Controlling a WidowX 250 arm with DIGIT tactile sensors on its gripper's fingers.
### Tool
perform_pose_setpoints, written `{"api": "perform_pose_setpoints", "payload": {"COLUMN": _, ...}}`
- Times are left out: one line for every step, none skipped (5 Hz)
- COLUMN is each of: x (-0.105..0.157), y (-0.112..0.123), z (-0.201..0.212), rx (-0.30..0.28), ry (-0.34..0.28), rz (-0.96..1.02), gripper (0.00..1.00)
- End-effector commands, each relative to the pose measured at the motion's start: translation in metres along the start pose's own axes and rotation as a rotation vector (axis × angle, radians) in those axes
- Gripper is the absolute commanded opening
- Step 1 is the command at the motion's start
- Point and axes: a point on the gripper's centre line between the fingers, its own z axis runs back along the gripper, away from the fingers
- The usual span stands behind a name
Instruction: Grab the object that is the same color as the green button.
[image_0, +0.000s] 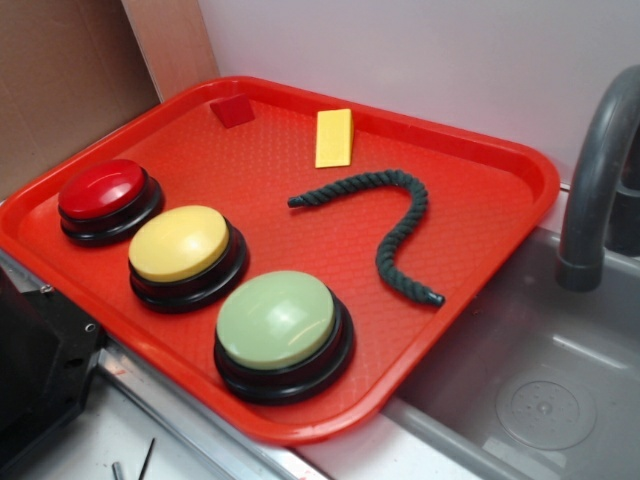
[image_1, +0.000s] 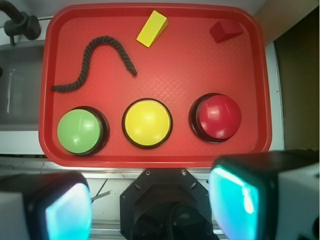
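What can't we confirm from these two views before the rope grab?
- Gripper: wrist view shows only blurred finger pads at the bottom edge; fingertips cut off. Exterior view shows no gripper.
- Red block: blends into the tray in the exterior view; shape unclear.
- Faucet: top cut off by the right edge in the exterior view.
- Rope: fully visible in both views.

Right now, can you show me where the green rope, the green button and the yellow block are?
green rope (image_1: 86, 61), wrist view, middle of its curve
green button (image_1: 79, 131), wrist view, top of dome
yellow block (image_0: 334, 138), exterior view, flat top face
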Motion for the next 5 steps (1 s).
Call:
{"api": "perform_pose_setpoints", "payload": {"x": 0.0, "y": 0.0, "z": 0.0, "rx": 0.0, "ry": 0.0, "rz": 0.0, "gripper": 1.0}}
{"api": "perform_pose_setpoints", "payload": {"x": 0.016, "y": -0.007, "z": -0.01, "rx": 0.007, "ry": 0.024, "rz": -0.16, "gripper": 1.0}}
{"api": "perform_pose_setpoints", "payload": {"x": 0.039, "y": -0.017, "z": -0.025, "rx": 0.002, "ry": 0.019, "rz": -0.321, "gripper": 1.0}}
{"api": "perform_pose_setpoints", "payload": {"x": 0.074, "y": -0.024, "z": -0.057, "rx": 0.006, "ry": 0.041, "rz": -0.384, "gripper": 1.0}}
{"api": "perform_pose_setpoints", "payload": {"x": 0.102, "y": -0.03, "z": -0.088, "rx": 0.042, "ry": 0.017, "rz": -0.428, "gripper": 1.0}}
